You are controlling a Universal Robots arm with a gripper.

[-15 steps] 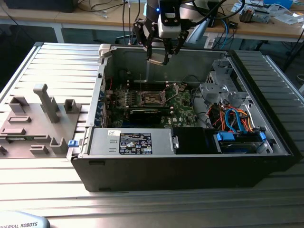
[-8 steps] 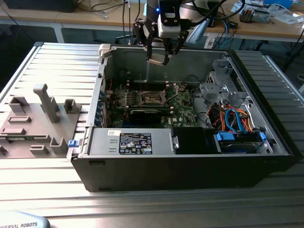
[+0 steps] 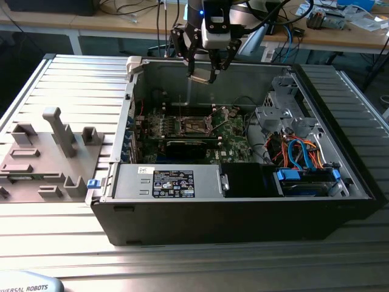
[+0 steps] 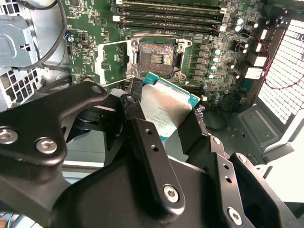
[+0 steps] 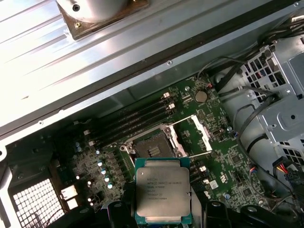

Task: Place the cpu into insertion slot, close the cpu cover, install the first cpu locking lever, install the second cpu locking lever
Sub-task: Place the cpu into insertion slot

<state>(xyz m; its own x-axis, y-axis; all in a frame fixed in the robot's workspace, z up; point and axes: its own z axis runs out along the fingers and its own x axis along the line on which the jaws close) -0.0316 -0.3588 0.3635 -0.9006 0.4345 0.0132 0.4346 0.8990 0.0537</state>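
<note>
Your end effector [image 3: 203,74] pinches the chip [image 4: 167,104] above the open computer case [image 3: 243,219].
You hold the chip by two opposite edges, its silver top facing the wrist cameras, over the green motherboard [image 4: 90,23] and well clear of the socket [image 4: 156,57], which lies bare in both wrist views. The socket cover [image 4: 101,61] stands swung open beside the socket. The case lies open side up on the ribbed tabletop [image 3: 182,267].
</note>
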